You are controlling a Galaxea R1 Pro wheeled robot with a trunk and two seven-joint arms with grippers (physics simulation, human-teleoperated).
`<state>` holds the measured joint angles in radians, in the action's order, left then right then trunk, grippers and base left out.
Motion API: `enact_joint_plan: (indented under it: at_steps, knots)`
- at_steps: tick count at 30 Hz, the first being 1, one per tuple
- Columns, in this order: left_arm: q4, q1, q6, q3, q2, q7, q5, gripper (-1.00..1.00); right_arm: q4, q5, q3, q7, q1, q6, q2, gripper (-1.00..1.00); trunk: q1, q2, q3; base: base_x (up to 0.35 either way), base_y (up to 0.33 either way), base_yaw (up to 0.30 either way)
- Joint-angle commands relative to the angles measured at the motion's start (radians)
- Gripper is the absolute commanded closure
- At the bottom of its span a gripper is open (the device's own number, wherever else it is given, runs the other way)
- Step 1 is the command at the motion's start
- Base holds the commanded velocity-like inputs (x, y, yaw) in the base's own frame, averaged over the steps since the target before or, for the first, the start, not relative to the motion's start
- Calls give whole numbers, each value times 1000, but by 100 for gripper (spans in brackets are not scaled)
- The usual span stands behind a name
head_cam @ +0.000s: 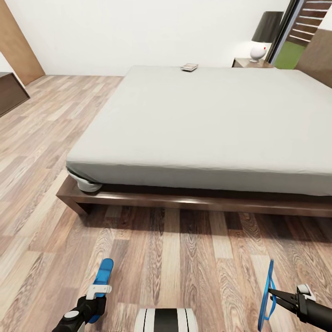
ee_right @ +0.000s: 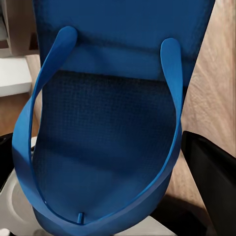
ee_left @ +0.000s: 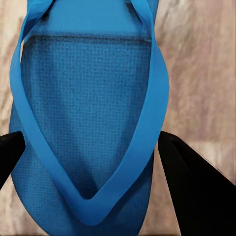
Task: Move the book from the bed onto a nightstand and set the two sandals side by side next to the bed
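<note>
Left gripper (head_cam: 97, 295) low at the near edge of the head view, clamped on a blue sandal (head_cam: 102, 279) that sticks forward from it toward the bed (head_cam: 207, 120), sole roughly level above the wood-plank floor (head_cam: 184, 258). In the left wrist view, same sandal (ee_left: 88, 113) between the two dark fingers (ee_left: 196, 196), thong straps meeting close to the fingertips, floor showing on either side.

Right gripper (head_cam: 275, 297) also low, on the opposite side, closed on the strap of the second sandal (head_cam: 266, 295), which hangs on edge, sole turned vertical, just ahead of the fingertips. In the right wrist view, this sandal (ee_right: 113, 123) seen flat-on, strap looping around toward the dark finger (ee_right: 211, 187) beside it.

Both sandals off the floor, well apart from each other, with the robot's white-and-black trunk (head_cam: 166, 320) between the arms.

Ahead of both grippers, the bed's dark wooden frame and pale-grey mattress. Far beyond the grippers, near the mattress's far edge, the book (head_cam: 189, 67) lying flat. Past that, beyond the right gripper's side, a nightstand (head_cam: 244, 63) carrying a lamp (head_cam: 265, 34) with a dark shade and white base. Off past the left gripper, a dark cabinet (head_cam: 11, 92) against the wall.
</note>
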<state>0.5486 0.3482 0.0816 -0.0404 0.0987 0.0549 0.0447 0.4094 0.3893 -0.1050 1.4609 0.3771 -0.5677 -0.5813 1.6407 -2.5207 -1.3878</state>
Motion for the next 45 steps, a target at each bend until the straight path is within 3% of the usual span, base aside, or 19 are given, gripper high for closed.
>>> enact_joint_plan:
  at_steps: [1, 18, 45]
  knots:
    - [2, 0, 6, -4, 1, 0, 4, 100, 0, 2, -1, 3, 0, -11, 0, 100, 0, -1, -5, 0, 0, 0]
    - [2, 0, 0, -1, 1, -1, 6, 100, 0, 2, -1, 3, 0, -11, 0, 100, 0, -1, -5, 68, 0, 0]
    - [2, 0, 1, -2, 1, -1, 6, 100, 0, 3, -1, 4, 0, -11, 0, 100, 0, -1, -5, 274, 55, 0]
